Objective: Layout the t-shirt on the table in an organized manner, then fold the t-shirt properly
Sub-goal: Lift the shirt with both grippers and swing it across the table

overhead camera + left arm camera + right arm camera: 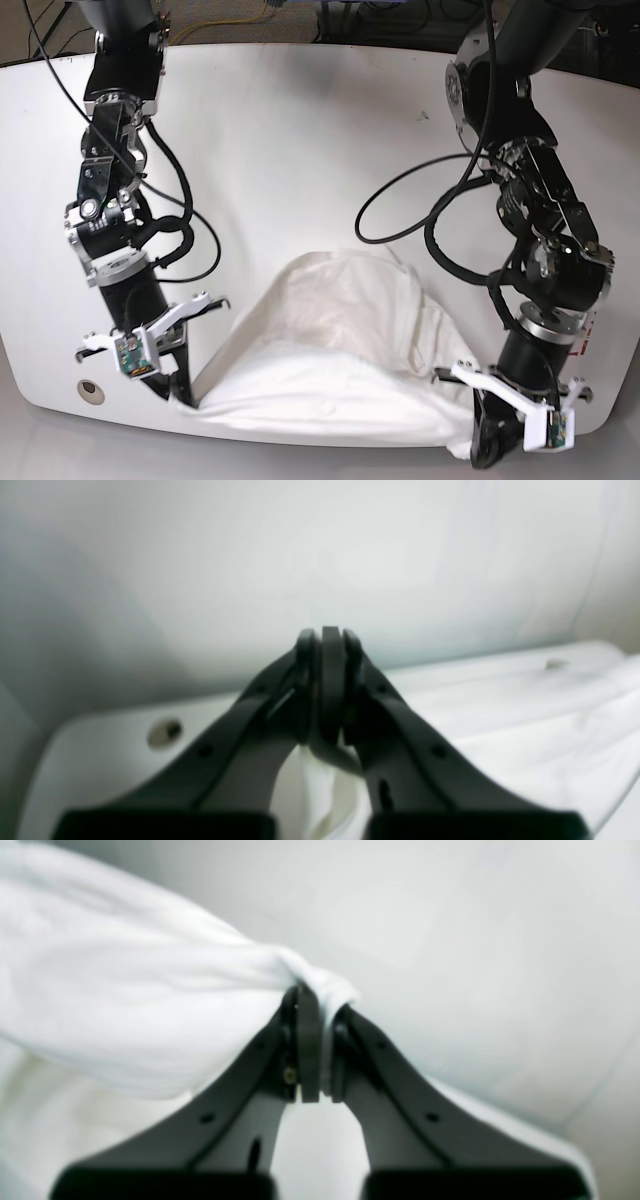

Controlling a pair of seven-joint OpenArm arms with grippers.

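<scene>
Grippers pinch the t-shirt at both ends, beyond the table's near edge

Right gripper (188,404) and left gripper (487,462) are each closed on a corner of the t-shirt (340,385). One grip sits at either end of the table (270,150)'s near edge, probably so the cloth between them pulls straight before being laid down. Its remainder slopes back onto the tabletop, inward from that edge, likely steadying it. The right wrist view shows fabric bunched over the fingertips; the base view hides that but reveals the whole span.
</scene>
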